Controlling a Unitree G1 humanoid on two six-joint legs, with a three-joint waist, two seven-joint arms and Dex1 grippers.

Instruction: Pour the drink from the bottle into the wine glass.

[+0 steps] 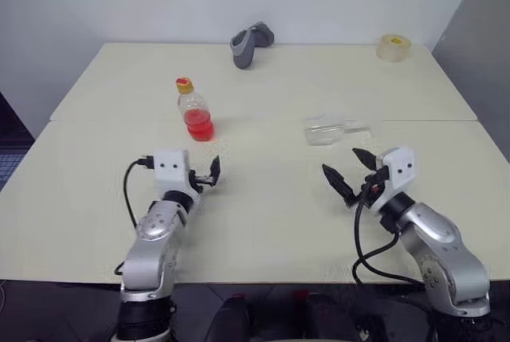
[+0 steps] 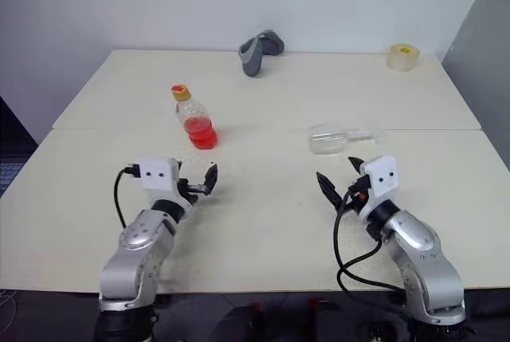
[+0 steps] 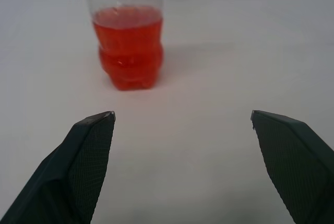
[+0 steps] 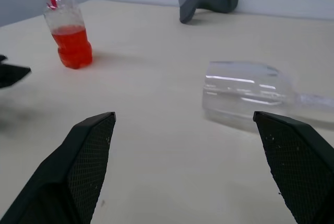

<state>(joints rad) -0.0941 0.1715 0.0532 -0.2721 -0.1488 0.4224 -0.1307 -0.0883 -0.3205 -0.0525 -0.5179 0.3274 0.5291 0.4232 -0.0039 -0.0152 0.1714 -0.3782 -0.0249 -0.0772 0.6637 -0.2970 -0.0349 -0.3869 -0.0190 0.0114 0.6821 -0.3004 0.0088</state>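
Pouring has not begun: the bottle [image 1: 194, 108] stands upright and capped on the counter [image 1: 263, 222], the red drink [image 1: 198, 125] filling only its lower part. The wine glass [image 1: 331, 131] lies on its side, empty, well to the right of the bottle. Both claws are spread wide and grasp nothing; the left claw [image 1: 213, 173] sits just short of the bottle, the right claw [image 1: 351, 171] just short of the glass. Standing the glass up, uncapping, lifting and tipping all appear left to do.
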